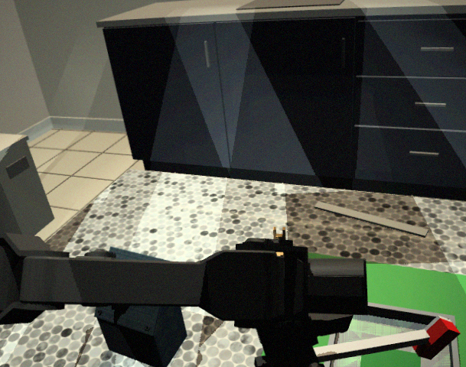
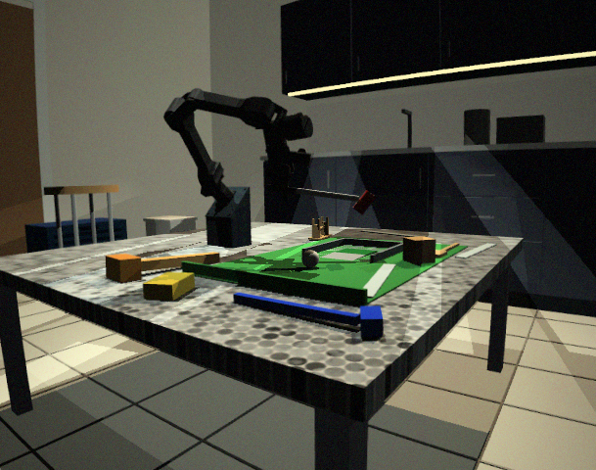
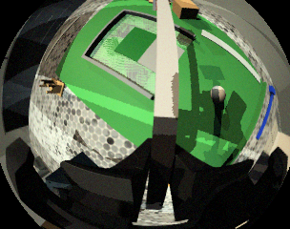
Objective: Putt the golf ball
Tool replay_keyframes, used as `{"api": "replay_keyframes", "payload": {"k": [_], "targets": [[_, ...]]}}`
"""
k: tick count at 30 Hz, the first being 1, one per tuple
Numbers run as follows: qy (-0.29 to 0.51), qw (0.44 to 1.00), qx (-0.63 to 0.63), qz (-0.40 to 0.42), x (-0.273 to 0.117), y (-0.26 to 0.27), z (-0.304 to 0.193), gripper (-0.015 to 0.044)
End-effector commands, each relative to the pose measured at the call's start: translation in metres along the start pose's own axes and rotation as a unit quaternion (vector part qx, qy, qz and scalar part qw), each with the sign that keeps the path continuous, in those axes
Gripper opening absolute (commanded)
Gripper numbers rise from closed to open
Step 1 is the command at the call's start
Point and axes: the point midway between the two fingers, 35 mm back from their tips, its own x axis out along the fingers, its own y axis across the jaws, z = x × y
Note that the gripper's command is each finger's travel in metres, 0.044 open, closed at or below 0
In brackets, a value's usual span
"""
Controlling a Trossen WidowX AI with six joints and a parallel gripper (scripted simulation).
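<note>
Your red putter (image 1: 373, 345) (image 2: 328, 193) (image 3: 165, 72) is up off the worktop (image 1: 185, 205) (image 2: 288, 339) (image 3: 94, 129), gripped by its shaft in the claw (image 1: 288, 343) (image 2: 288, 182) (image 3: 158, 143). You can see its red head (image 1: 438, 336) (image 2: 363, 201) out beyond the claw, at the far end of the shaft. The golf ball (image 2: 310, 258) (image 3: 217, 93) sits on the green course (image 1: 406, 280) (image 2: 333, 288) (image 3: 121, 110), lower than your claw and apart from the putter. The framed area (image 1: 456, 343) (image 2: 358, 241) (image 3: 118, 76) on that course is also below claw height; it may be the target green, though you can't judge its level well here. The wooden stand (image 1: 279, 235) (image 2: 319, 228) (image 3: 53, 87) is beneath claw height too, off the course, and in your wrist view it lies on the opposite side of the claw from the ball. Farthest out from the claw, you have a blue putter (image 2: 298, 305) (image 3: 266, 112) and a yellow block (image 2: 168, 285), both on the worktop.
</note>
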Motion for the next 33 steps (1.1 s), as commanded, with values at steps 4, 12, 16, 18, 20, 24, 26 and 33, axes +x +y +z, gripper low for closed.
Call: {"api": "replay_keyframes", "payload": {"k": [4,12,16,18,20,24,26,33], "targets": [[0.013,0.995,0.098,-0.022,-0.003,-0.04,-0.041,0.0],[0.036,0.974,0.219,-0.052,-0.007,-0.08,-0.101,0.0],[0.047,0.96,0.268,-0.066,-0.009,-0.092,-0.128,0.0],[0.048,0.959,0.271,-0.067,-0.009,-0.093,-0.129,0.0],[0.048,0.959,0.271,-0.067,-0.007,-0.093,-0.13,0.0],[0.048,0.959,0.271,-0.066,0.006,-0.095,-0.131,0.0],[0.048,0.959,0.271,-0.067,0.017,-0.096,-0.133,0.0],[0.048,0.959,0.271,-0.068,0.031,-0.097,-0.136,0.0]]}}
